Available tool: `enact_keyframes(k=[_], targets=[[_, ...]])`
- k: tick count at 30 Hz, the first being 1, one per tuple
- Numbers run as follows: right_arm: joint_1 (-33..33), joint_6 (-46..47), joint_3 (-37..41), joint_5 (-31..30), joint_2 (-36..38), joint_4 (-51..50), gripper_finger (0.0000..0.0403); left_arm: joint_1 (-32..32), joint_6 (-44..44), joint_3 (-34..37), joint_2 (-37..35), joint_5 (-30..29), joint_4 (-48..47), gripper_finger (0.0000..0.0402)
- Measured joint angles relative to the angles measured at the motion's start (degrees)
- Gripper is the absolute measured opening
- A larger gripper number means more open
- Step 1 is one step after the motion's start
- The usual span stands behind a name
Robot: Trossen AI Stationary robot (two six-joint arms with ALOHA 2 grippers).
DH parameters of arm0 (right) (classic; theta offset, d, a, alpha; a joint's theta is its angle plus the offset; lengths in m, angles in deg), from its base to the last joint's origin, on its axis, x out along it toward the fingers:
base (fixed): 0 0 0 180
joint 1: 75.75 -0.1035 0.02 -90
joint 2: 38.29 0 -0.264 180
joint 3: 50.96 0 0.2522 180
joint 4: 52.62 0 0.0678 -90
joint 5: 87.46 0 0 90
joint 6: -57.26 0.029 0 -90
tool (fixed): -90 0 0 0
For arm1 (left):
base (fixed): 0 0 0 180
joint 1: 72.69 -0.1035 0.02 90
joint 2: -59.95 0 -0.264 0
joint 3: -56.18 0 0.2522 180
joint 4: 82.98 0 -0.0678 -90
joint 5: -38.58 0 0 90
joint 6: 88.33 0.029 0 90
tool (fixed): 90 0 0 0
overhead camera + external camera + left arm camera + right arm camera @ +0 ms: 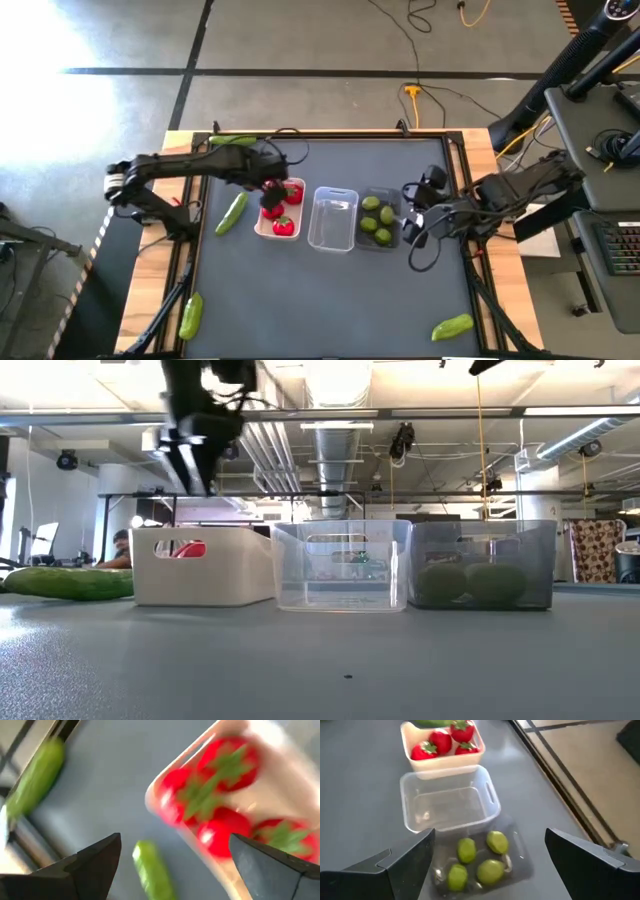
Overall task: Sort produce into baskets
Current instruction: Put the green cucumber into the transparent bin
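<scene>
The white tray holds several red tomatoes. The clear tray stands beside it. The dark tray holds several limes. My left gripper hangs open and empty above the white tray's far end; it also shows in the low view and the left wrist view. My right gripper is open and empty, just right of the dark tray. One cucumber lies on the table left of the white tray.
More cucumbers lie on the table: one at the far left edge, one at the near left, one at the near right. Cables trail by my right arm. Bare table lies in front of the trays.
</scene>
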Motion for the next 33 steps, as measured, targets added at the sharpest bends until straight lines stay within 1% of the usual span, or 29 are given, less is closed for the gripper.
enact_keyframes(k=[2, 6, 9, 12, 14, 17, 19, 20, 23, 25, 27, 29, 30, 32, 33], targets=[[0.11, -0.59, 0.93, 1.10, -0.17, 2.54, 0.0368, -0.04, -4.30, 3.70, -3.24, 0.18, -2.75, 0.0347], [0.28, -2.08, 1.54, 1.60, -0.84, 6.04, 0.0368, 0.09, -11.28, 14.36, -8.88, 1.80, -1.33, 0.0347], [0.28, -2.07, 1.49, 2.64, -0.85, 7.82, 0.0368, -0.13, -14.00, 21.11, -10.31, 3.09, 1.48, 0.0347], [0.26, -1.16, 1.45, 2.94, -1.09, 9.05, 0.0368, -0.13, -16.92, 26.68, -10.14, 4.73, 4.66, 0.0346], [0.28, -0.38, 1.43, 2.99, -1.62, 9.81, 0.0368, -0.13, -18.52, 29.97, -9.76, 4.82, 6.49, 0.0346], [0.82, 1.34, 0.20, 3.53, -3.38, 11.76, 0.0368, -0.13, -17.40, 34.17, -9.25, 3.80, 9.24, 0.0345], [1.59, 1.18, -2.40, 5.71, -5.27, 15.25, 0.0368, -0.13, -14.37, 36.36, -9.31, 5.11, 12.02, 0.0339], [1.94, 0.46, -4.48, 6.52, -6.49, 16.49, 0.0368, -0.10, -13.25, 37.35, -9.43, 6.72, 13.53, 0.0333], [2.72, -1.24, -11.98, 6.60, -10.79, 16.42, 0.0368, -0.04, -12.81, 40.10, -9.54, 8.46, 16.90, 0.0305], [2.73, -1.82, -16.41, 4.83, -13.81, 14.00, 0.0368, -0.04, -12.77, 41.69, -9.52, 8.78, 18.51, 0.0278], [2.73, -0.75, -20.36, 3.33, -16.83, 11.22, 0.0368, 0.10, -12.75, 42.68, -9.72, 9.02, 19.47, 0.0244], [2.08, 2.54, -23.80, 3.23, -19.23, 8.09, 0.0368, 0.69, -11.21, 42.84, -10.82, 8.82, 19.39, 0.0204], [1.59, 4.31, -25.34, 3.30, -20.45, 6.23, 0.0368, 1.00, -10.07, 42.70, -11.77, 8.39, 18.51, 0.0183], [0.04, 8.27, -28.33, 3.60, -22.46, 2.73, 0.0368, 2.14, -9.15, 41.07, -14.61, 8.00, 13.31, 0.0148], [-0.80, 10.31, -29.57, 3.79, -23.55, 0.30, 0.0368, 3.03, -9.31, 39.66, -16.33, 7.93, 11.90, 0.0144]])
